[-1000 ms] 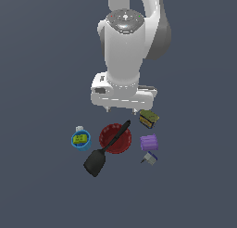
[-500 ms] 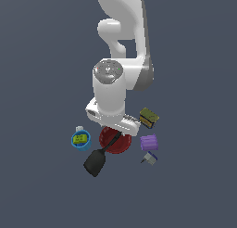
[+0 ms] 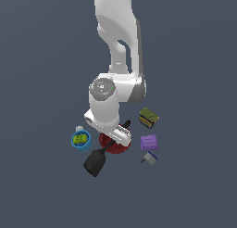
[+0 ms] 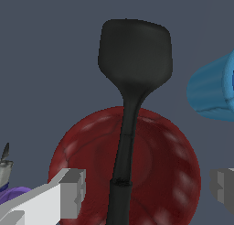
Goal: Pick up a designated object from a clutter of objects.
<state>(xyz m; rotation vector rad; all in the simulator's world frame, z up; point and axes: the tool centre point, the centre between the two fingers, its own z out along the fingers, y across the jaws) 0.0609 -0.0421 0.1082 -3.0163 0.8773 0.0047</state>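
Note:
The black spatula (image 4: 132, 68) lies across the red bowl (image 4: 169, 169), its handle over the bowl and its broad blade on the floor beyond the rim. In the exterior view the spatula's blade (image 3: 95, 162) sticks out below the arm and the bowl (image 3: 115, 145) is mostly hidden by the hand. My gripper (image 4: 147, 190) is open, its fingers (image 4: 71, 192) on either side of the handle, just above it. In the exterior view the gripper itself shows below the wrist.
A blue cup with green inside (image 3: 81, 139) stands at the exterior view's left of the bowl; it also shows in the wrist view (image 4: 212, 93). An olive-yellow box (image 3: 149, 117), a purple block (image 3: 149, 142) and a tiny grey-blue piece (image 3: 149, 158) lie at the right.
The arm has come down over the red bowl, and the hand now hides most of the bowl and the spatula's handle in the exterior view.

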